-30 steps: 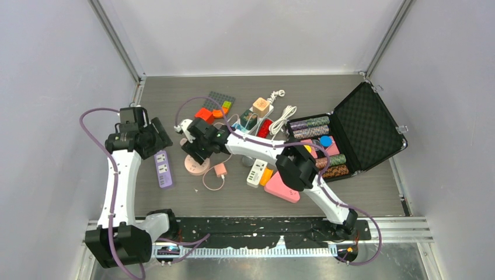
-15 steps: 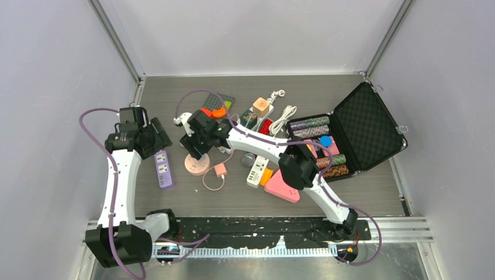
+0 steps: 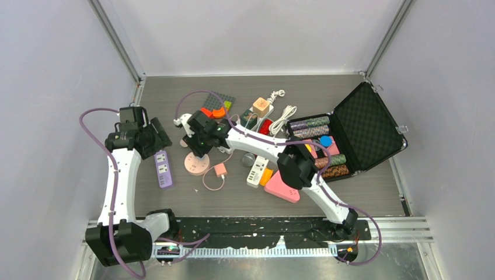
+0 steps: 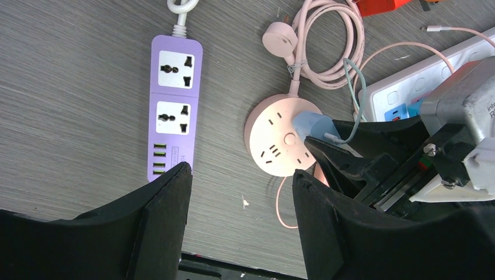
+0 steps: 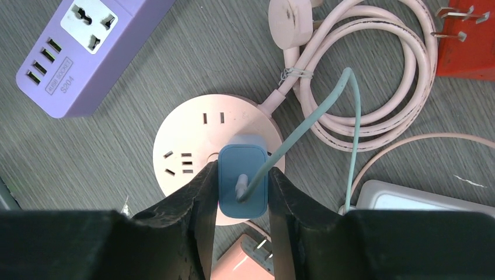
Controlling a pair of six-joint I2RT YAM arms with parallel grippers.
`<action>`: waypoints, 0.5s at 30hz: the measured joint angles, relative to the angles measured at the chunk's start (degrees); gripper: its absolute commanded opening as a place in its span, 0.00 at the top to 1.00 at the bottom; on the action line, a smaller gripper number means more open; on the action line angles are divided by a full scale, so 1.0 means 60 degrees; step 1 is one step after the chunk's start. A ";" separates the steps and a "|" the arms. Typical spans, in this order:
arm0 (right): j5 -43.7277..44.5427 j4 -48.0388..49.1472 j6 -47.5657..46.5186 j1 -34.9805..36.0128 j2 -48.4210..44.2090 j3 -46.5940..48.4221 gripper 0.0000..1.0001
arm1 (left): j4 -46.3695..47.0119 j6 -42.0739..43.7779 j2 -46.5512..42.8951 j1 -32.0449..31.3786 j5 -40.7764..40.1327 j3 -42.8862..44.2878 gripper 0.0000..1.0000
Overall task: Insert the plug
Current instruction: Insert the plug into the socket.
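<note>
Left end effector (image 4: 239,175): spread wide, empty, hanging over the purple strip (image 4: 172,105), just left of the pink round hub (image 4: 280,137). Right end effector (image 5: 241,169): pinching the blue plug (image 5: 242,189) right on top of the hub, can't tell if seated.

Overhead looks down; both near wrist views share round socket (image 4: 274,143).

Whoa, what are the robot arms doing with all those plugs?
The right arm has its jaws pinched on a small blue plug with a pale green cord, holding it right at the round pink socket hub. Whether its prongs are in, the pictures don't show. The left arm hangs with open jaws near the purple power strip, holding nothing.
</note>
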 measured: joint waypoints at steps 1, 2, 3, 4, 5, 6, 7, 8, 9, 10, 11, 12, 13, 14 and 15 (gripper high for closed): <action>0.0000 -0.0004 -0.0055 0.0000 0.0000 0.0000 0.92 | 0.0000 0.0000 0.0000 0.0000 0.0000 0.0000 0.36; 0.0000 -0.0004 -0.0117 0.0004 0.0000 -0.0004 0.94 | 0.0000 0.0004 0.0000 0.0004 0.0004 0.0000 0.36; 0.0007 0.0000 -0.0182 0.0004 0.0000 -0.0011 0.94 | 0.0000 0.0004 0.0000 0.0007 0.0004 0.0000 0.36; 0.0029 0.0029 -0.0237 0.0004 0.0000 -0.0055 0.94 | 0.0000 0.0004 0.0000 0.0011 0.0004 0.0000 0.36; 0.0062 0.0106 -0.0291 0.0015 0.0000 -0.0106 0.95 | 0.0000 0.0004 0.0000 0.0022 0.0004 0.0000 0.36; 0.0102 0.0233 -0.0346 0.0040 -0.0018 -0.0200 0.95 | 0.0000 0.0004 0.0004 0.0036 0.0007 0.0000 0.36; 0.0138 0.0364 -0.0375 0.0062 -0.0076 -0.0339 0.95 | 0.0000 0.0004 0.0004 0.0047 0.0011 0.0000 0.36; 0.0175 0.0543 -0.0404 0.0091 -0.0171 -0.0557 0.95 | 0.0000 0.0004 0.0004 0.0062 0.0018 0.0000 0.36; 0.0229 0.0809 -0.0423 0.0117 -0.0310 -0.0863 0.95 | 0.0000 0.0004 0.0007 0.0069 0.0036 0.0000 0.36; 0.0277 0.0994 -0.0426 0.0135 -0.0401 -0.1082 0.94 | 0.0000 0.0004 0.0007 0.0073 0.0040 0.0000 0.36; 0.0339 0.1249 -0.0426 0.0160 -0.0517 -0.1355 0.95 | 0.0000 0.0004 0.0015 0.0069 0.0040 0.0000 0.36; 0.0401 0.1497 -0.0412 0.0182 -0.0619 -0.1610 0.95 | 0.0000 0.0004 0.0022 0.0073 0.0044 0.0000 0.36; 0.0474 0.1698 -0.0393 0.0200 -0.0707 -0.1818 0.95 | 0.0000 0.0004 0.0033 0.0076 0.0044 0.0000 0.36; 0.0554 0.1934 -0.0372 0.0222 -0.0794 -0.2051 0.95 | 0.0000 0.0004 0.0047 0.0084 0.0044 0.0000 0.36; 0.0627 0.2153 -0.0339 0.0244 -0.0878 -0.2259 0.95 | 0.0004 0.0004 0.0055 0.0095 0.0044 0.0000 0.36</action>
